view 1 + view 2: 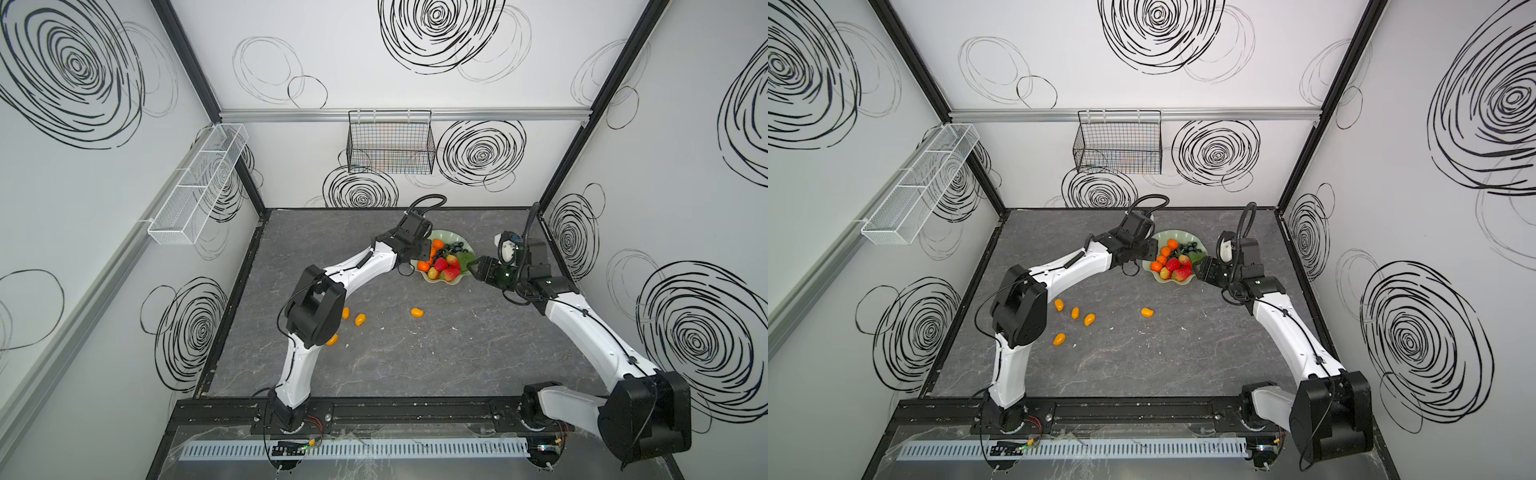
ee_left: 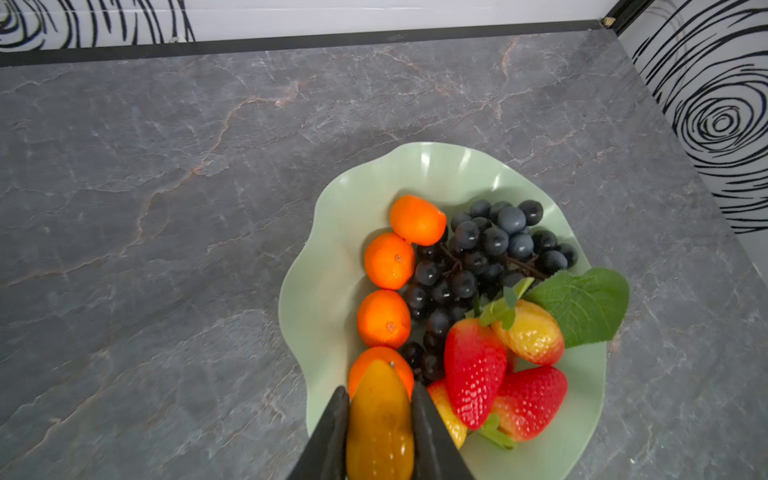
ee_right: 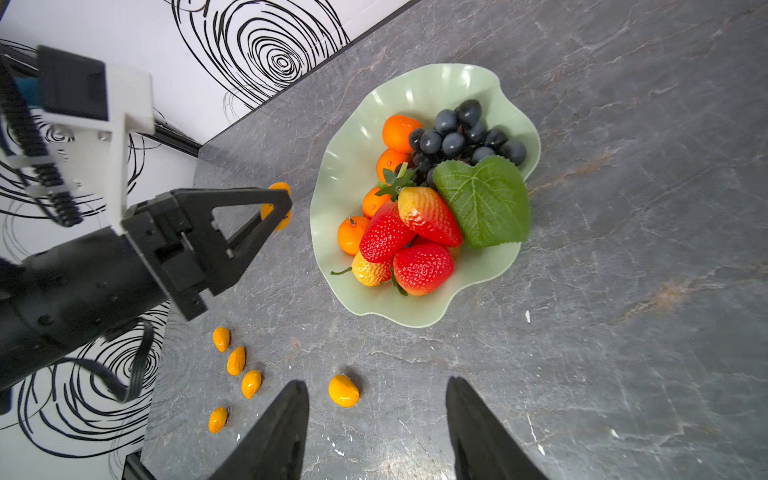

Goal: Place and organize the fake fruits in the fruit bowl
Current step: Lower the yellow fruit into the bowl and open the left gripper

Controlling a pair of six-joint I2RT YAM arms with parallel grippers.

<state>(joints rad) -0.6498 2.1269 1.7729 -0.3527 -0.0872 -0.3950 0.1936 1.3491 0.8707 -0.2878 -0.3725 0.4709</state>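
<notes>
Currently, your left gripper (image 2: 380, 388) is clamped on one kumquat (image 2: 380, 432), gripped across its narrow middle. The fruit bowl (image 2: 328, 257) lies directly ahead of its tips, and the held fruit hangs at the bowl's nearest rim. Already in the bowl, counting outward from those tips: four tangerines (image 2: 389, 261) in a row, four strawberries (image 2: 473, 365) stacked beside them, and beyond both the grape bunch (image 2: 494, 241) with its leaf (image 2: 582, 305). Your right gripper (image 3: 376, 380) holds nothing, its jaws standing apart, and it hovers just outside the bowl's opposite rim. Outstanding: five kumquats on the table. Four loose kumquats (image 1: 1075, 312) lie well behind the left gripper, beside its arm, and a lone kumquat (image 1: 1146, 312) lies nearer the right gripper. You are, by this count, well past halfway: release the one in hand, then six placements become five.
</notes>
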